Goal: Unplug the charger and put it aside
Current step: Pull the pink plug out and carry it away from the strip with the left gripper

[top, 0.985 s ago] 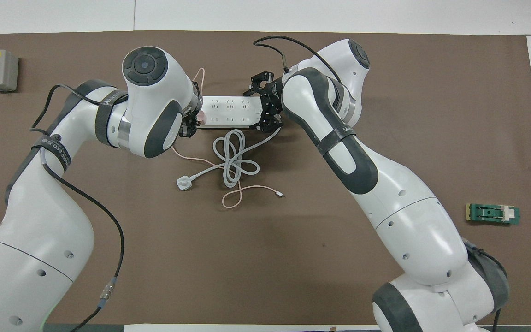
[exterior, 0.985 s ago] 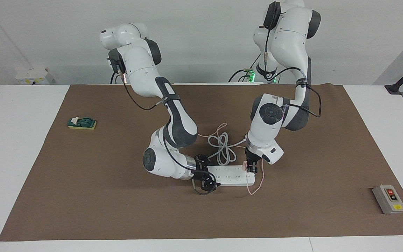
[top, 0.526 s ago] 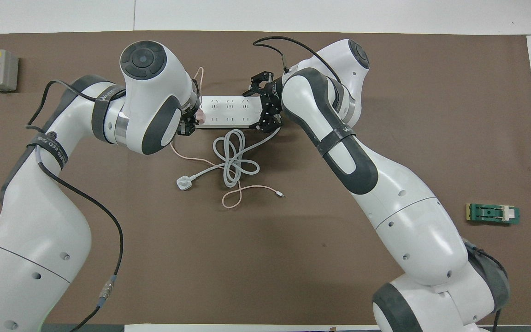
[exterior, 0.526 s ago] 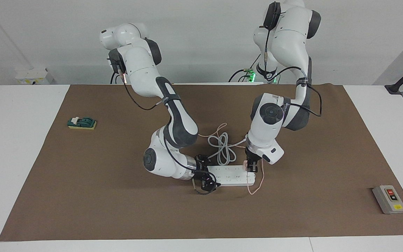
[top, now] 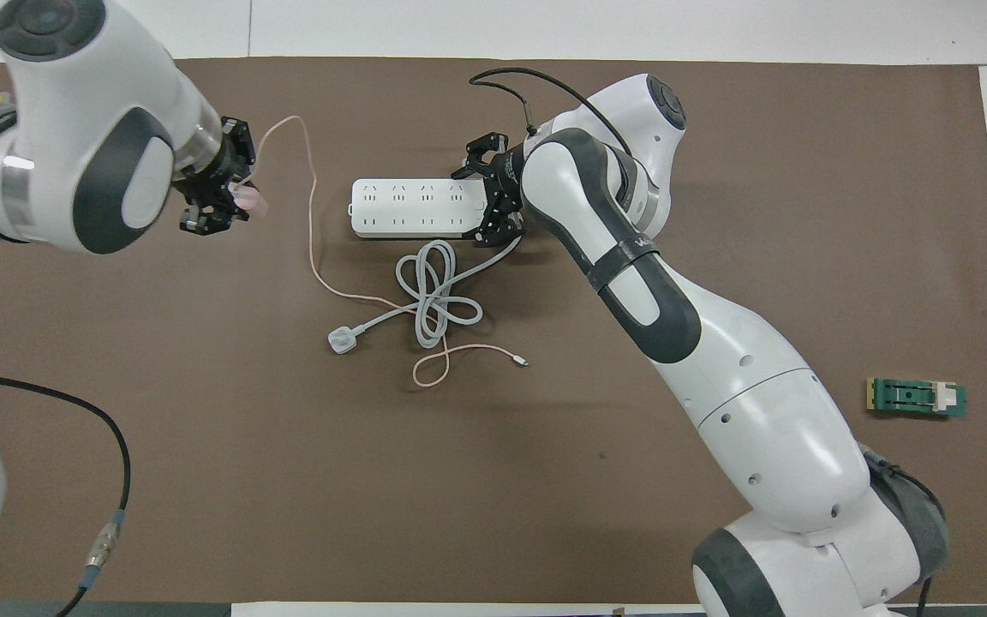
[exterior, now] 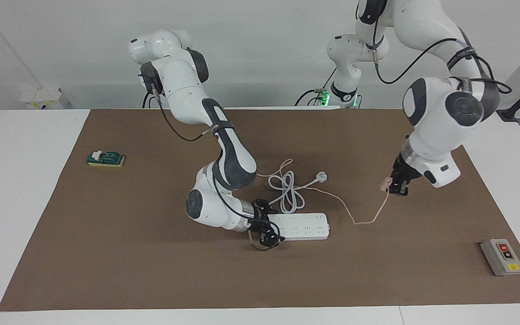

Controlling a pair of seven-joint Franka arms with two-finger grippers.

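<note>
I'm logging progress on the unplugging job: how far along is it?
Unplugging looks done: the charger is out of the power strip, held by the left gripper above the mat. The right gripper is at the strip's end, bracing it. Left: setting the charger down aside.

The left gripper [exterior: 395, 184] [top: 218, 190] hangs in the air off the power strip [exterior: 303, 226] [top: 412, 207] toward the left arm's end of the table, fingers pinched on the charger [exterior: 384, 184] [top: 251, 200]. The right gripper [exterior: 264, 224] [top: 490, 195] sits low at the strip's other end, its fingers spread around that end.
</note>
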